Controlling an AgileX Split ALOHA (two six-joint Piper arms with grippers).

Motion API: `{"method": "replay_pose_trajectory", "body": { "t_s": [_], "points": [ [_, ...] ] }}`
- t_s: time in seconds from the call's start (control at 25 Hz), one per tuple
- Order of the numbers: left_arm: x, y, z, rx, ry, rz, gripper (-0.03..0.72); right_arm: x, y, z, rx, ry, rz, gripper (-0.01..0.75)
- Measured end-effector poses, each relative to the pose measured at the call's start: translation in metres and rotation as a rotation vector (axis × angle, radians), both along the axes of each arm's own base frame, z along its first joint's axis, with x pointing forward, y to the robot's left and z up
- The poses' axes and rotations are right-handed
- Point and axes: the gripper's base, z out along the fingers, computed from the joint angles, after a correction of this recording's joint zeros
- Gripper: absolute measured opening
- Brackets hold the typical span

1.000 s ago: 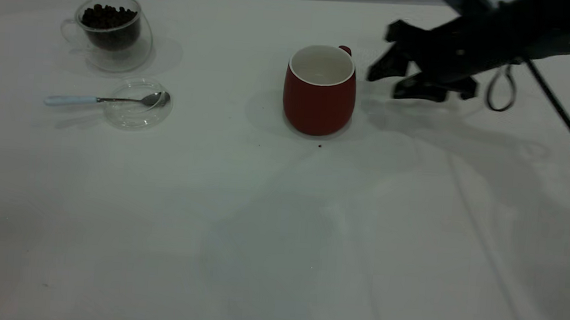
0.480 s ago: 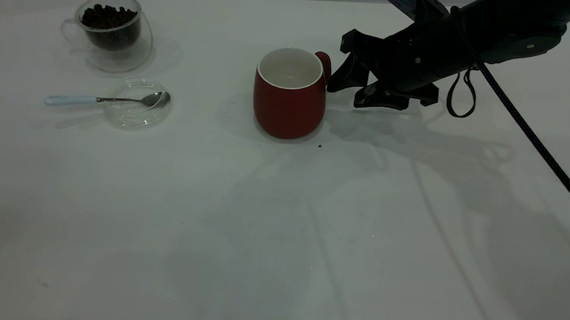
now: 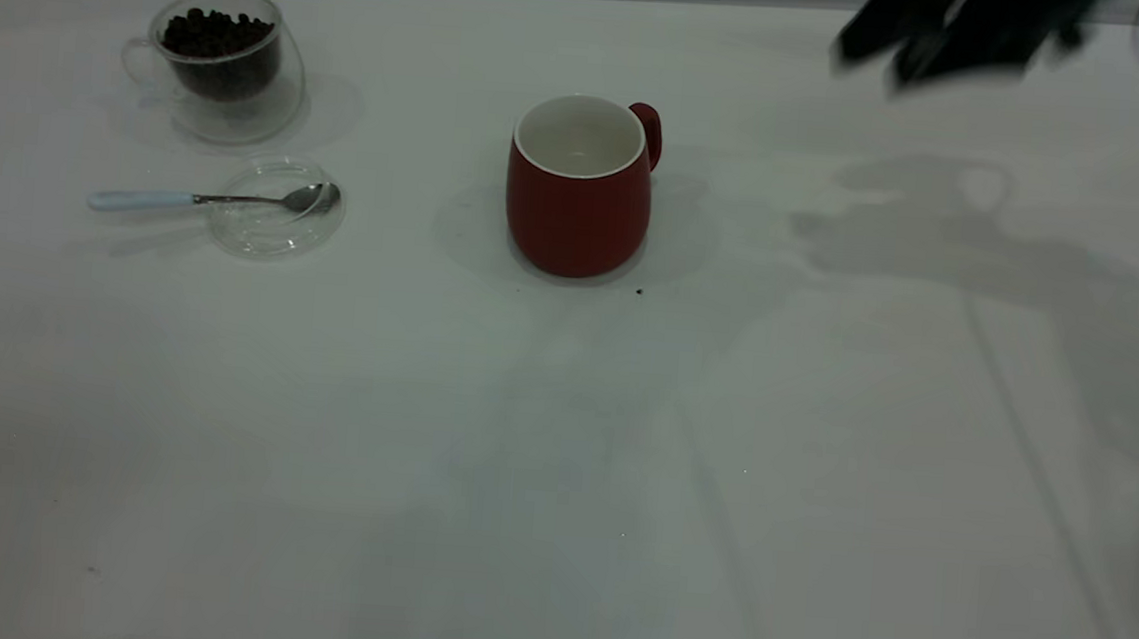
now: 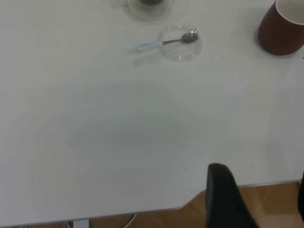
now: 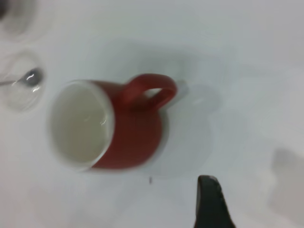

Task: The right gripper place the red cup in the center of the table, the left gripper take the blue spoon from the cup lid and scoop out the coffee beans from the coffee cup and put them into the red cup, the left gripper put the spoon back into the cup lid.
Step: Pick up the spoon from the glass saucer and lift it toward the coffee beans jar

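Half a second ago the right gripper [image 3: 961, 31] sat just beside the red cup's handle; now it is lifted away to the far right corner, well apart from the cup, and whether its fingers are spread or pressed together I cannot tell; the red cup [image 3: 580, 188] stands where it stood then, having shifted leftward from its spot a second ago.

So the first step looks done: the cup rests upright near the middle of the table [image 3: 558, 479], handle to the far right, white inside and bare of beans; everything that falls to the left gripper [image 4: 228, 197] is still to do; only a dark part of it shows over the table's near edge, and its fingers' state I cannot tell.

Working from near to far on the left: the cup lid [image 3: 277, 207] lies flat with the blue spoon [image 3: 207, 198] across it, bowl inside the rim, handle pointing left beyond it; just behind stands the coffee cup [image 3: 219, 62], holding a mound of coffee beans [image 3: 215, 32], none scooped yet.
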Motion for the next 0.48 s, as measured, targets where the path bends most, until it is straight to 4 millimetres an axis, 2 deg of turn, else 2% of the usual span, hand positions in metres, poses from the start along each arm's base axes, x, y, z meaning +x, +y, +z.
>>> {"method": "replay_pose_trajectory", "body": {
  "t_s": [0.12,0.28,0.4,0.48],
  "points": [
    [0.0,0.0,0.0,0.0,0.0,0.0,0.433,-0.016,-0.017,0.077,-0.07,-0.133,0.018,0.507],
    [0.0,0.0,0.0,0.0,0.0,0.0,0.433,-0.051,-0.037,0.162,-0.072,-0.28,-0.033,0.507],
    [0.0,0.0,0.0,0.0,0.0,0.0,0.433,-0.09,-0.051,0.196,-0.056,-0.311,-0.052,0.507],
    [0.0,0.0,0.0,0.0,0.0,0.0,0.433,-0.121,-0.059,0.207,-0.056,-0.317,-0.064,0.507]
  ]
}}
